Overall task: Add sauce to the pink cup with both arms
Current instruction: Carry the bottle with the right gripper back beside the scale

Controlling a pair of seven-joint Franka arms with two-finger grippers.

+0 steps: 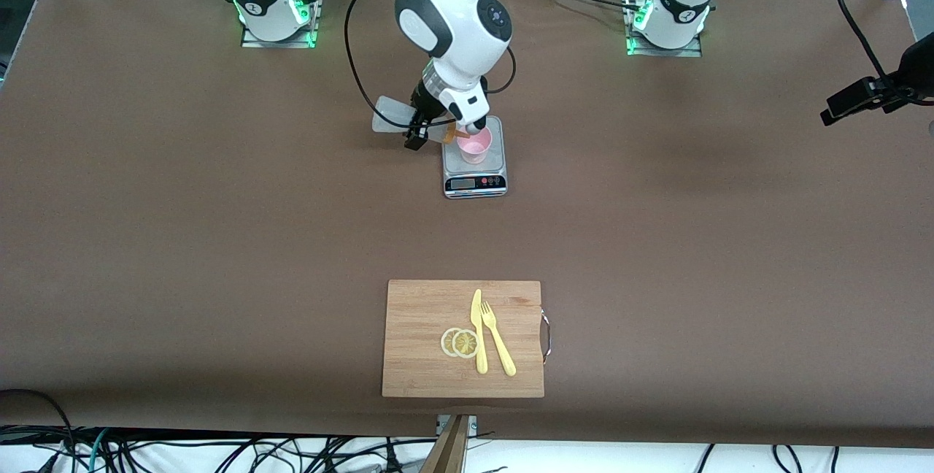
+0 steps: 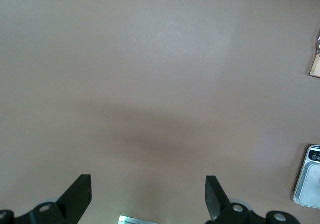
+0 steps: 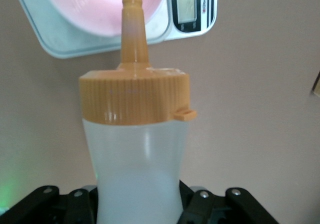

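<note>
My right gripper (image 1: 419,126) is shut on the sauce bottle (image 1: 390,117), a translucent whitish squeeze bottle held tipped on its side. In the right wrist view the bottle body (image 3: 137,174) fills the space between the fingers of the right gripper (image 3: 140,204). Its orange cap (image 3: 134,97) and long nozzle point into the pink cup (image 3: 95,9). The pink cup (image 1: 476,146) stands upright on a small silver scale (image 1: 474,181). My left gripper (image 2: 148,194) hangs open over bare table and holds nothing; the scale (image 2: 310,184) shows at the edge of its view.
A wooden cutting board (image 1: 463,338) lies near the front camera. On it are two lemon slices (image 1: 460,342), a yellow knife (image 1: 478,331) and a yellow fork (image 1: 498,338). My black left gripper (image 1: 875,90) juts in at the left arm's end of the table.
</note>
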